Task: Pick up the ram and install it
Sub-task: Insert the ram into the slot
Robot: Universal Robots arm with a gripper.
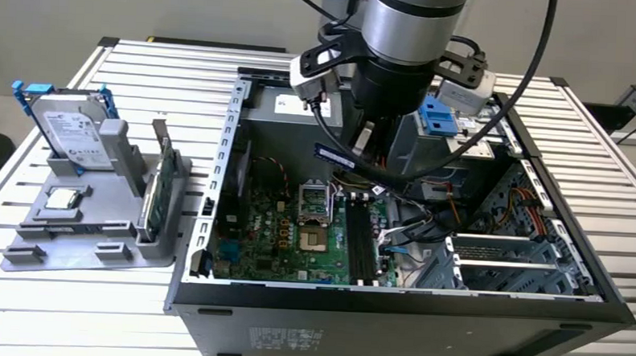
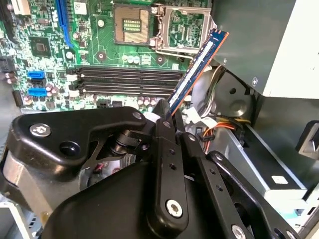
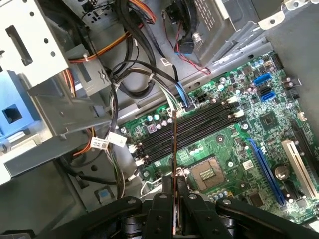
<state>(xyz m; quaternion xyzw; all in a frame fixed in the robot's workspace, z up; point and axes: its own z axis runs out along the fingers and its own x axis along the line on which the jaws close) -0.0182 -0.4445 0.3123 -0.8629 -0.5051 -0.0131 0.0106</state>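
Note:
The ram [image 1: 337,155] is a slim dark blue stick, held tilted inside the open computer case [image 1: 398,306] above the motherboard [image 1: 283,241]. My gripper [image 1: 360,150] is shut on it. In the second wrist view the ram [image 2: 197,68] juts out from between the black fingers [image 2: 163,130] toward the CPU socket [image 2: 131,24]. The first wrist view shows the ram [image 3: 174,144] edge-on, hanging over the black memory slots [image 3: 192,128]. Those slots [image 2: 127,77] lie bare below it, and the stick hangs apart from them.
A grey holder [image 1: 79,240] at the exterior view's left carries a silver hard drive [image 1: 73,127], a green card [image 1: 163,194] and a small chip [image 1: 62,199]. Cable bundles [image 1: 408,222] and the drive cage [image 1: 508,259] crowd the case beside the slots.

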